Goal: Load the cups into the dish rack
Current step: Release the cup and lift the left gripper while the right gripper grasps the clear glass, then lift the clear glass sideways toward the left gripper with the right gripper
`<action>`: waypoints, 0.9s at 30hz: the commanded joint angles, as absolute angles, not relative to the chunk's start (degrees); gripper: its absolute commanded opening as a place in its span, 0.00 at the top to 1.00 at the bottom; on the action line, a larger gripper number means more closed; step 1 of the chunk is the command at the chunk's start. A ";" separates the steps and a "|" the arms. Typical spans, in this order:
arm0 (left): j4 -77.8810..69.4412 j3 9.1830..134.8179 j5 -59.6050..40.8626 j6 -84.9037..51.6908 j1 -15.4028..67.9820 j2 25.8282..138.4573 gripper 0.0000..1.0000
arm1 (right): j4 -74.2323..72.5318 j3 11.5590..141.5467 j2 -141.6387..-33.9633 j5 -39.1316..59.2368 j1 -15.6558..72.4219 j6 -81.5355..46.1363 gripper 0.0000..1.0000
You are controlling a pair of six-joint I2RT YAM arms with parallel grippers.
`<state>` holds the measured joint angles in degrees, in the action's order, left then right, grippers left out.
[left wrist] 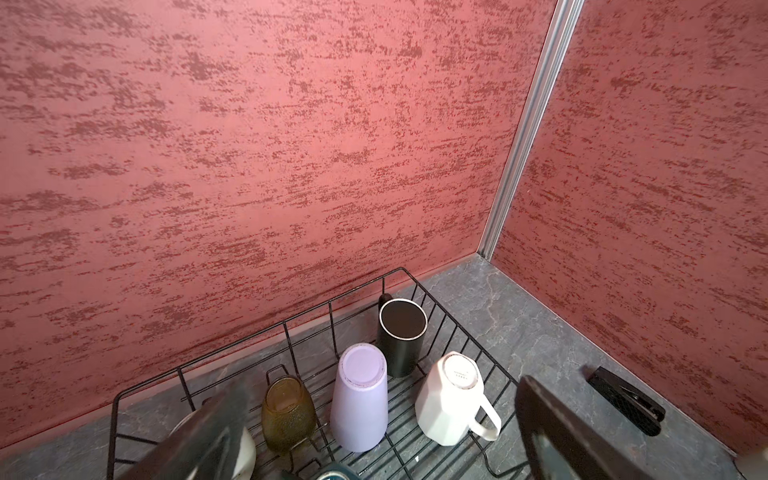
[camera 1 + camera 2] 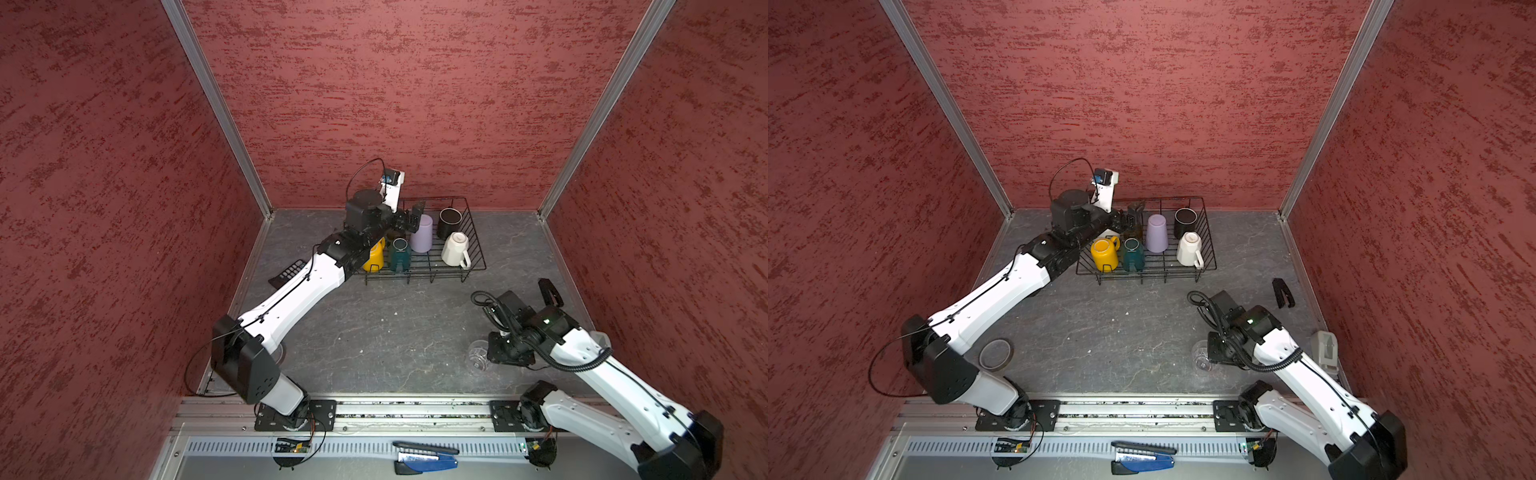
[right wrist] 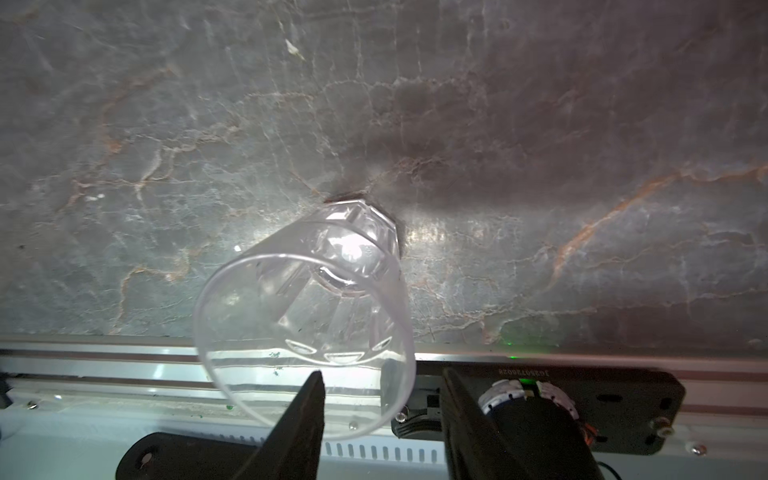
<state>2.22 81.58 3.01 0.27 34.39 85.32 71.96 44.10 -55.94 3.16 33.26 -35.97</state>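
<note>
Near right, right gripper (image 3: 382, 372) is straddling the rim of clear tumbler (image 3: 307, 291), jaws half-apart, clamping nothing yet; slick glass could be skidding away. Left gripper (image 2: 411, 218) is hanging wide, empty.

Both top views hang high over the near edge of the grey veined stone desk (image 2: 374, 332). They look steeply down toward the far red textured wall (image 2: 415, 104). They share almost the whole scene, from the near aluminium rail (image 2: 415, 409) to the black wire dish rack (image 2: 1210, 249). The left wrist camera sits close above the rack's left end and faces the far right corner, sharing the lavender tumbler (image 1: 359, 399) with them. The right wrist camera hovers low at near right, facing back toward the rail. It is very close to the clear glass tumbler (image 3: 303, 316), which shows only faintly in both top views.
</note>
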 commanded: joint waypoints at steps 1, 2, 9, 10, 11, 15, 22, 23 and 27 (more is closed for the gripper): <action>-3.58 76.88 4.37 0.89 34.00 80.42 0.00 | 68.89 42.74 -57.24 -0.40 34.53 -40.43 0.55; -4.08 75.55 4.56 0.88 33.81 79.20 0.00 | 67.74 42.19 -57.53 -0.28 34.62 -40.92 0.56; -5.23 67.50 4.01 0.29 31.67 71.81 0.00 | 60.79 39.17 -60.15 0.26 35.22 -42.01 0.84; -5.56 66.06 3.61 0.20 31.33 70.66 0.00 | 60.48 39.41 -60.28 0.22 35.16 -41.80 0.88; -5.99 64.71 3.03 -0.04 30.97 69.69 0.00 | 60.46 39.82 -60.53 0.14 35.16 -41.68 0.91; -8.65 57.41 -3.21 -2.05 28.07 64.48 0.00 | 59.75 43.19 -60.05 1.36 35.15 -41.29 1.00; -20.05 43.00 -21.18 -4.42 22.14 55.92 0.00 | 56.30 55.72 -59.01 6.65 32.65 -38.85 1.00; -21.31 41.70 -22.94 -4.19 22.00 55.36 0.00 | 54.70 56.94 -58.78 8.44 31.33 -38.33 1.00; -30.32 35.80 -32.40 -3.72 21.95 54.89 0.00 | 44.41 60.21 -58.64 19.82 24.90 -37.61 1.00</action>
<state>-20.67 37.98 -21.67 -3.20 22.17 55.22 53.52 57.91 -59.33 11.14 28.10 -38.26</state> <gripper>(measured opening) 0.999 0.080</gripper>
